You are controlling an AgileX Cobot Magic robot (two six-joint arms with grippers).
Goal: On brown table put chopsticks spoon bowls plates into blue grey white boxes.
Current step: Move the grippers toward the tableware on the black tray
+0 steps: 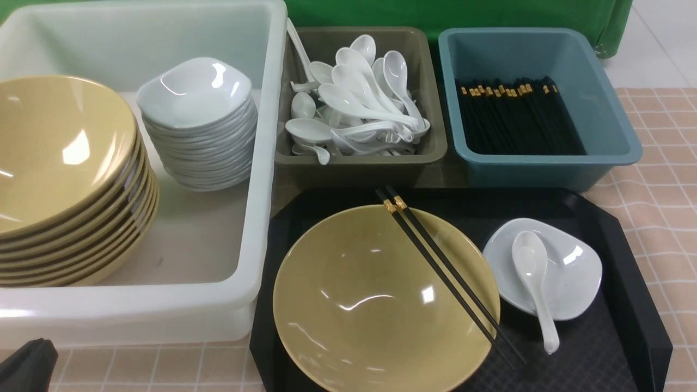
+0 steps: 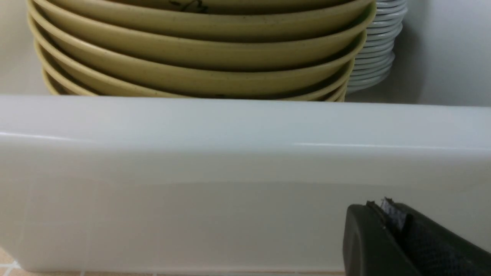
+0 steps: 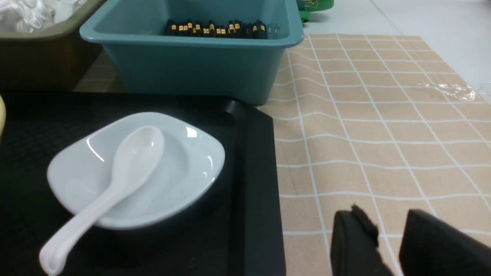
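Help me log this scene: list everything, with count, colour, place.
White box: one, white, left.
Bowls: one stack, yellow, in the white box.
Dishes: one stack, white, beside them.
Grey box: one, grey-brown, middle back.
Spoons: many, white, piled in the grey box.
Blue box: one, blue, right back.
Chopsticks: many, black and gold, in the blue box.
Tray: one, black, front.
Bowl: one, yellow, on the tray.
Chopstick pair: one, black, across that bowl.
Dish: one, white, on the tray.
Spoon: one, white, in that dish.
Left gripper: black, shut, by the white box.
Right gripper: black, slightly open, over the cloth.
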